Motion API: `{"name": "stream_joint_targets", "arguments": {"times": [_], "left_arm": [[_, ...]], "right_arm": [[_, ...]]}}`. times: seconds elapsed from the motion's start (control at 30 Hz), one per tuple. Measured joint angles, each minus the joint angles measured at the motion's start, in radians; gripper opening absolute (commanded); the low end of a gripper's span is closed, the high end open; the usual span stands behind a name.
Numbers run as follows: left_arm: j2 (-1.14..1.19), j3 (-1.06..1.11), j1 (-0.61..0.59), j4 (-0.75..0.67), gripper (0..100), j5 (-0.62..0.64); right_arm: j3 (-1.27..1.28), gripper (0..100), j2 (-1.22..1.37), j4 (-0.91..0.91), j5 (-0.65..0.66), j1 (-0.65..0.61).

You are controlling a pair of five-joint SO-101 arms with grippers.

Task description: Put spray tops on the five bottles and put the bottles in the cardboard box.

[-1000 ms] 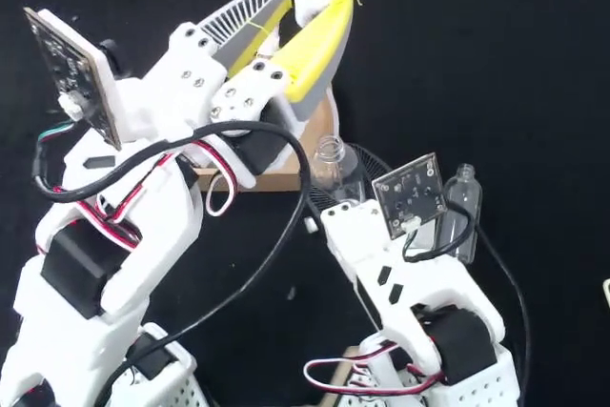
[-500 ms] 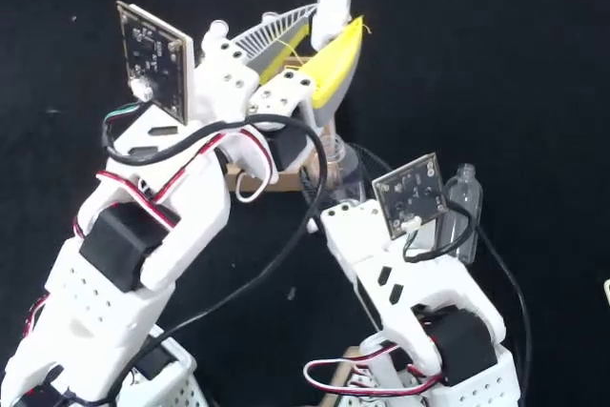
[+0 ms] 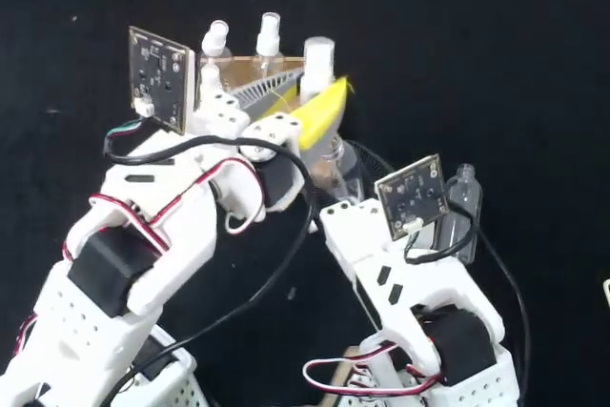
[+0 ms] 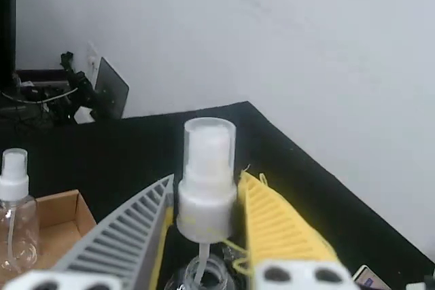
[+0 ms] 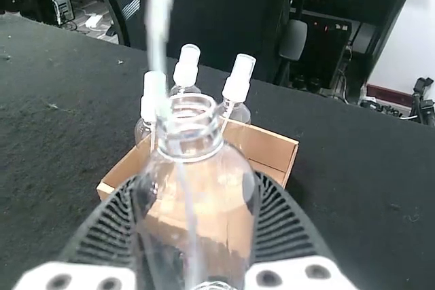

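Now, ribbed left pincer (image 4: 207,191) clamps a white cylindrical spray top (image 4: 207,161) — right pincer (image 5: 200,198) clasps a clear bottle (image 5: 194,168).

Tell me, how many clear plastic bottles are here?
5 bottles: three with white spray tops stand in the brown cardboard box, one uncapped sits between the right arm's fingers, one uncapped stands on the black table beside that arm. Arms may hide more.

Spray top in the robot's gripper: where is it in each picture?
High view: the spray top sits in the left gripper, next to the cardboard box.
Left wrist view: the spray top is between the gripper's fingers, over the open bottle.
Right wrist view: its thin tube dips into the open bottle in the right gripper.
Shared landmark: the cardboard box holding capped bottles.
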Motion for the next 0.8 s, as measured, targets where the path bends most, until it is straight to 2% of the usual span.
{"name": "stream_joint_targets", "arguments": {"times": [0.3,0.47,0.6,0.7,0.8], "left_arm": [[-0.106,0.029,-0.003,-0.060,17,0.009],[-0.103,0.035,-0.126,-0.095,18,0.009],[-0.008,0.051,-0.190,-0.152,18,0.009],[0.040,0.066,-0.192,-0.137,17,-0.003],[0.037,0.068,-0.138,-0.075,17,-0.029]], "right_arm": [[0.000,1.1,0.000,0.000,-0.002,0.000],[0.000,1.1,0.000,0.000,-0.002,0.000],[0.000,1.1,0.000,0.000,-0.002,0.000],[0.000,1.1,0.000,0.000,-0.002,0.000],[0.000,1.1,0.000,0.000,-0.002,0.000]]}}
